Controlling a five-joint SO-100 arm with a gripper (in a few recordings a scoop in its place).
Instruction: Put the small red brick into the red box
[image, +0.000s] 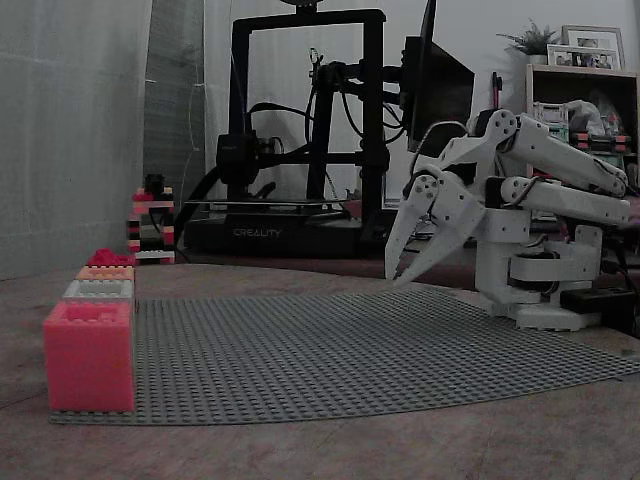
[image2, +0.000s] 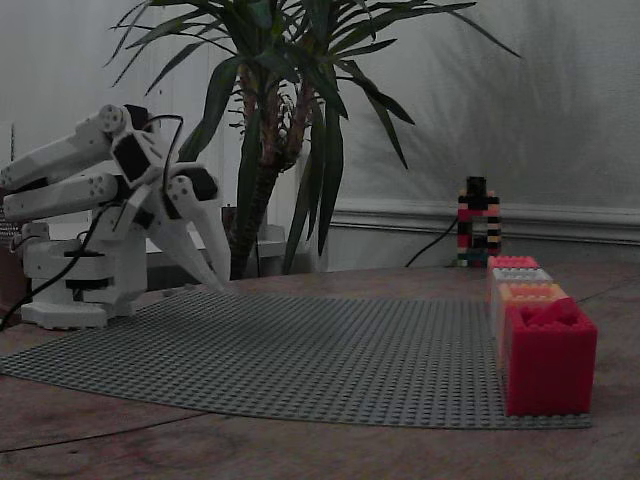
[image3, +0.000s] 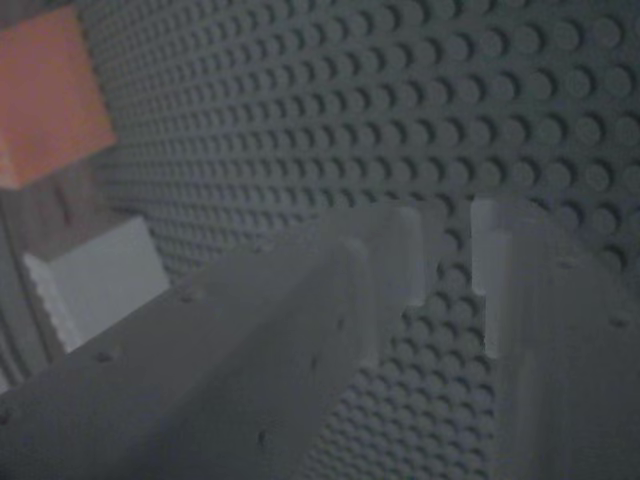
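Pink-red studded cube box (image: 89, 355) | white end effector (image: 403, 270) (tapered, empty)

The red box (image: 110, 258) (image2: 512, 262) is low, studded and deep crimson. It sits upright at the far end of a row of boxes along the edge of the grey mat (image: 330, 350), a little apart from the next box. Its inside cannot be seen.

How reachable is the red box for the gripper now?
Likely yes: only bare baseplate lies between the gripper and the red box at the row's far end, though the stretch looks long.
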